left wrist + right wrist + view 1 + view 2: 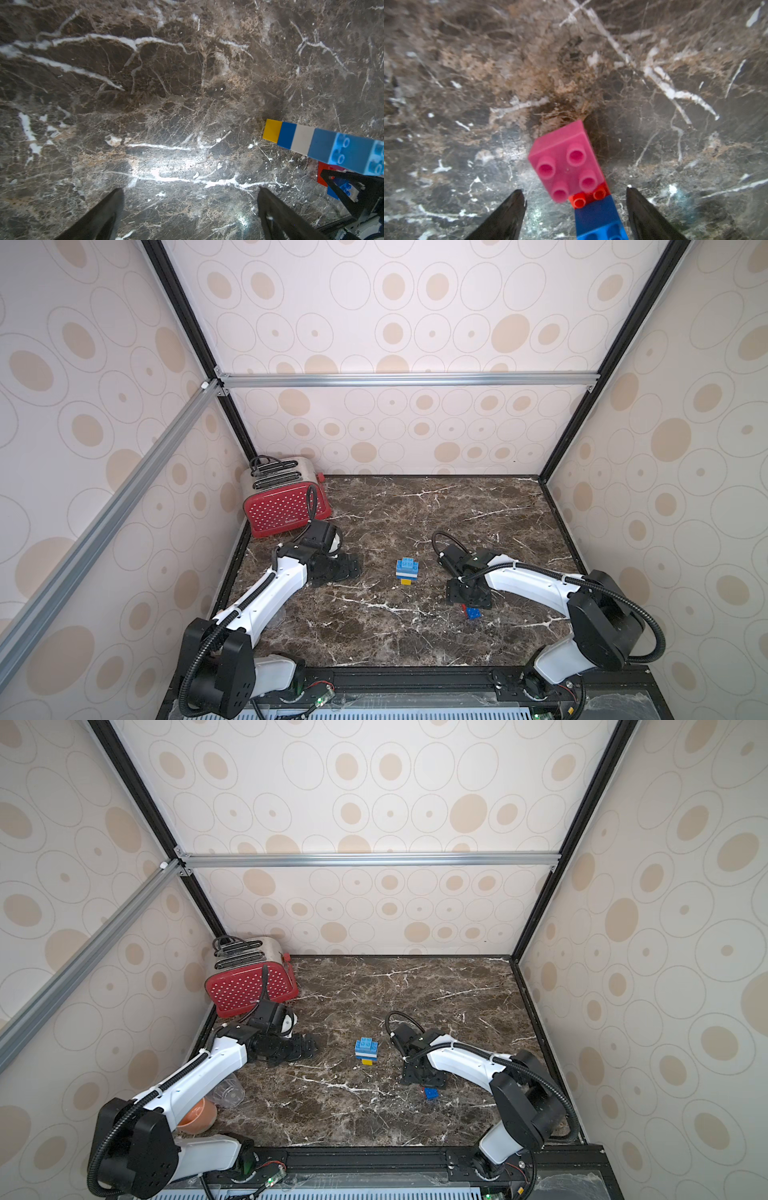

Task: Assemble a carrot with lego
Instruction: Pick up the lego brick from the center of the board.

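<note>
**Left gripper** (191,189): fingers spread wide, nothing between them. It hangs low over the bench (415,510), left of centre.

**Carrot stack** (407,569): stands about mid-bench, free of both grippers.
- Bricks: yellow tip on the bench, then blue, white and light blue.
- Long axis: upright, tip down and studs up.
- Risk: the narrow yellow foot carries wider bricks. A sideways brush, or a press that is off-centre with nothing bracing it, would likely tip it.

**Right gripper** (575,190): fingers apart, pinching nothing, one on each side of the carrot top with a gap on both sides.

**Carrot top** (472,612): lies flat toward the front right of the bench, near the stack but apart from it.
- Bricks: red bar with pink and blue bricks on it, studs up.
- Long axis: along the bench, running out from between the fingers, pink end leading.
- Risk: it sits off-centre in the gap, so one finger would probably touch first and skew it.
</note>
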You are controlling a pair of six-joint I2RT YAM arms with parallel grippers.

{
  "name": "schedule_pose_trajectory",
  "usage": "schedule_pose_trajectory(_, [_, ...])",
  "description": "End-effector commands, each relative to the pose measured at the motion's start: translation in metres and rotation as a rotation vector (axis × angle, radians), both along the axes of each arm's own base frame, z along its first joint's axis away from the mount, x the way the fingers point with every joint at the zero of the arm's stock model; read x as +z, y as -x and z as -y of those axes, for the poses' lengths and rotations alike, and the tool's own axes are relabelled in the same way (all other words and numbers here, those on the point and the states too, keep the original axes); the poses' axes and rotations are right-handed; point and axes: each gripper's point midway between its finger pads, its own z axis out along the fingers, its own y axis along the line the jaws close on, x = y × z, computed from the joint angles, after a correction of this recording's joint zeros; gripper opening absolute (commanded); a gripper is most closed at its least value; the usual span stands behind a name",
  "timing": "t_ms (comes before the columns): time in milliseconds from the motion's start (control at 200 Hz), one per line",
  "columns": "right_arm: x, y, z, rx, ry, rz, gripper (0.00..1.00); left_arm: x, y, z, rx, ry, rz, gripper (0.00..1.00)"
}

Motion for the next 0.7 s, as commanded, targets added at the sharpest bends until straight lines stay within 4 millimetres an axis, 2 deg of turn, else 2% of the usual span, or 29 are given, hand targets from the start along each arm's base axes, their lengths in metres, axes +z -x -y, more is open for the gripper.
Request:
schedule_pose_trajectory(0, [-0.001,-0.002,-0.001,-0.037,-0.068,0.015,0.79,0.002,-0.006,-0.003,0.023,-0.002,0.011,0.99])
schedule_pose_trajectory(426, [-0.012,-0.009,-0.017,0.02,-0.111,-0.028,0.69,0.001,-0.005,-0.003,0.034,0.002,0.011,0.99])
schedule_pose_trajectory(526, [-0.012,-0.01,-0.015,0.015,-0.099,-0.025,0.67,0.001,-0.005,-0.003,0.037,0.003,0.01,0.99])
schedule_pose_trajectory(691, [-0.008,-0.018,-0.009,0.004,-0.059,0.013,0.58,0.0,-0.005,-0.003,0.04,0.004,0.007,0.99])
